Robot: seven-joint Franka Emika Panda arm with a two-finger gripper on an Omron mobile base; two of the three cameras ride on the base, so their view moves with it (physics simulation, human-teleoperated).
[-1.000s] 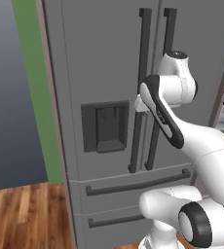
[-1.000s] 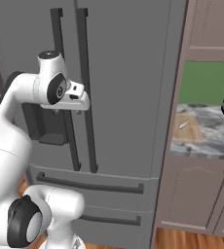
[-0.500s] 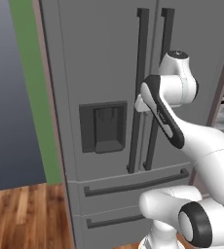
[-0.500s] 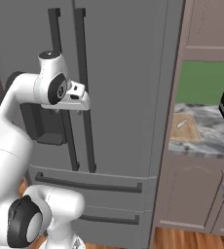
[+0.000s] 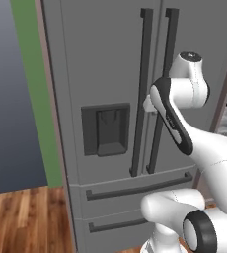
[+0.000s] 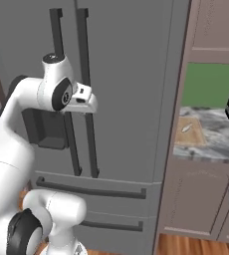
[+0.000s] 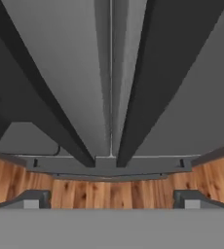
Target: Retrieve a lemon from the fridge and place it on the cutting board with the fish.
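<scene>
Fridge [image 5: 100,74] shut; lemon presumably inside. Tool [image 7: 111,197] spread wide, empty, facing door seam. Take handle mid-length: rigid bar, heavy door, smooth surface may slip. Board [image 6: 190,132] and fish [image 6: 186,128] on worktop [image 6: 216,142].

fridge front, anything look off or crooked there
Nothing stands out. The fridge has both doors shut and flush, handles straight, drawers closed. The gripper faces the door seam with fingers spread, holding nothing.
</scene>
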